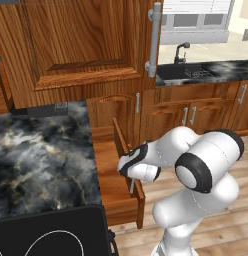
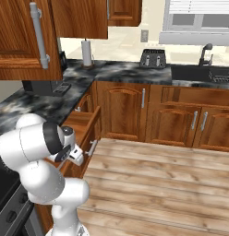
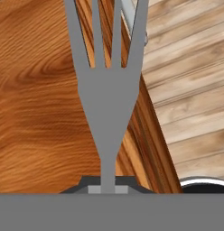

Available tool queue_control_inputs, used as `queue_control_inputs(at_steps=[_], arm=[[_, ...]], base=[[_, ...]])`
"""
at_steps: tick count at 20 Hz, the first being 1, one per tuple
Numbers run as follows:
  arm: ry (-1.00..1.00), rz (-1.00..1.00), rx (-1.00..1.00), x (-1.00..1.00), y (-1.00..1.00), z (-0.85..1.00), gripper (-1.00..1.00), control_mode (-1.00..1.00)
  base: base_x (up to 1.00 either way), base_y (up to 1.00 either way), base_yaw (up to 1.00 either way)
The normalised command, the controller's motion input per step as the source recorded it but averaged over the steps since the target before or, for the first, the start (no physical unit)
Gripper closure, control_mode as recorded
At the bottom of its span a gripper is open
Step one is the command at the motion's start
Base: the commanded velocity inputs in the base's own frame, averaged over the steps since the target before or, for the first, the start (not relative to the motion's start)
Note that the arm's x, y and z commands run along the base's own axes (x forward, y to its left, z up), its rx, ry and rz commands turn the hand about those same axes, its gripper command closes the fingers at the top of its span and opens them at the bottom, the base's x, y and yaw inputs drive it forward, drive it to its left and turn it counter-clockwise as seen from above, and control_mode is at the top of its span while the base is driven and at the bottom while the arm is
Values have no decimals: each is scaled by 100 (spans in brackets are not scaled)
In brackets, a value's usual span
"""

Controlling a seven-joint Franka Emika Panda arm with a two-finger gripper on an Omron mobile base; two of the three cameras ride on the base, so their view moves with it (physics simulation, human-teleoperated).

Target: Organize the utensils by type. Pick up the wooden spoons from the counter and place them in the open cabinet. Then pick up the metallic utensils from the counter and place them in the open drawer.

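The fork (image 3: 106,90), pinched by its handle between the nearly closed gripper (image 3: 108,186), hung tines-forward over the wooden floor of the open drawer (image 3: 37,113), close to its front wall (image 3: 143,122). In the left base view the fork (image 1: 131,185) pointed down just inside that front edge, right of the marbled counter (image 1: 41,155). You were best advised to lower until the tines neared the drawer bottom, shift slightly inward from the front wall, then release, so the fork would not tip out onto the plank floor (image 3: 190,81)
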Motion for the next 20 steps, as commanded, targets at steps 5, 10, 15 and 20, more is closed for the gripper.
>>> queue_control_inputs(at_steps=[5,10,15,20], arm=[[0,0,0,2,1,-10,100,-100],[4,-1,0,0,-8,-22,100,-100],[5,-2,0,-1,-33,-29,100,-100],[5,-4,0,-7,-44,-30,100,-100]], base=[[0,0,0],[0,0,0],[0,0,0],[0,0,0]])
